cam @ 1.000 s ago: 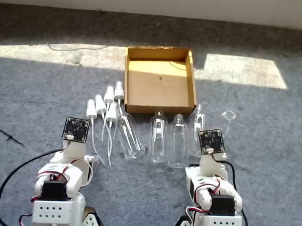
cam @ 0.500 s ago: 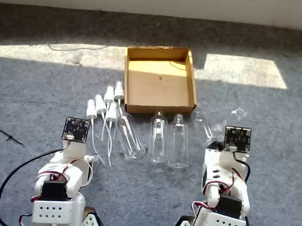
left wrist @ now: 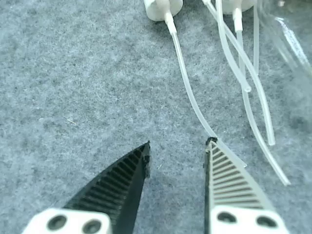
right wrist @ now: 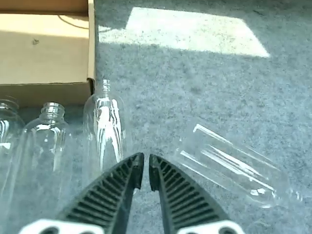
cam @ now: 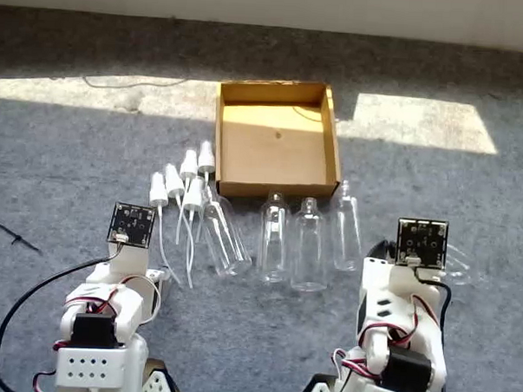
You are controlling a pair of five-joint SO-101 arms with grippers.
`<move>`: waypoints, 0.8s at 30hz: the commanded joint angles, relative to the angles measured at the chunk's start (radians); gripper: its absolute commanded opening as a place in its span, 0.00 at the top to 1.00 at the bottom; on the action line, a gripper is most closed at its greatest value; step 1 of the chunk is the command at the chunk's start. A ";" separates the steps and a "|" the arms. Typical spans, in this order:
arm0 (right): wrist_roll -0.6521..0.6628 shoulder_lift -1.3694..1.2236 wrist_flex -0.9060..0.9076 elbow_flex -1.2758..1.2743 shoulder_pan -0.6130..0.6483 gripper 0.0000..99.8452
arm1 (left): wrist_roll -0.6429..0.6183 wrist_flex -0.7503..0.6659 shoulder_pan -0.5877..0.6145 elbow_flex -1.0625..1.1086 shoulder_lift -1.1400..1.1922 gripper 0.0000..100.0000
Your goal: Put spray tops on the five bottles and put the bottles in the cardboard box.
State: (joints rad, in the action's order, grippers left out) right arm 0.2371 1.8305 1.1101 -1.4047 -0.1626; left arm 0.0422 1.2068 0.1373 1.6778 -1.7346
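Clock set with 12 straight away from the arms. Open brown cardboard box sat on grey carpet at 12 o'clock of the working area, nothing in it; part of its floor lay in sunlight.

Five white plastic spray tops with thin clear dip tubes lay bunched at 8 o'clock of the box, tubes trailing toward 6; none fitted.

Four clear plastic bottles lay in a row at 6 o'clock of the box, uncapped; the leftmost bottle slanted, neck toward 11, just beside the spray tops; the other three bottles had necks toward 12; the fifth clear bottle lay slantwise by itself on the carpet, at 3 o'clock of the right arm's wrist, apart from the row.

Left gripper hung low over the carpet at 6 o'clock of the spray tops, jaws spread, nothing between them; one dip tube ran up to the tip of the pale finger.

Right gripper sat between the row's last bottle and the stray one; jaws pressed nearly together, a sliver of gap, pinching nothing.
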 commanded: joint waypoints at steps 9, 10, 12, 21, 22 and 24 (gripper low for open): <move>-0.328 -0.731 0.025 0.515 -0.147 0.90 | 0.005 0.008 -0.013 0.022 -0.008 0.82; -0.390 -0.832 0.035 0.578 -0.147 0.90 | 0.005 0.008 -0.013 0.022 -0.008 0.82; -0.529 -1.009 0.087 0.690 -0.150 0.88 | 0.005 0.008 -0.013 0.022 -0.008 0.82; -0.907 -1.477 0.312 1.017 -0.315 0.71 | 0.005 0.008 -0.013 0.022 -0.008 0.82; -0.911 -1.504 0.309 1.029 -0.338 0.71 | 0.005 0.008 -0.013 0.022 -0.008 0.82; -0.911 -1.547 0.309 1.047 -0.381 0.71 | 0.005 0.008 -0.013 0.022 -0.008 0.82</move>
State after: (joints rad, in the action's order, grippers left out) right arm -0.6559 0.3253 1.4062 -0.4319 -0.4803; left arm 0.0422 1.2068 0.1373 1.6778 -1.7346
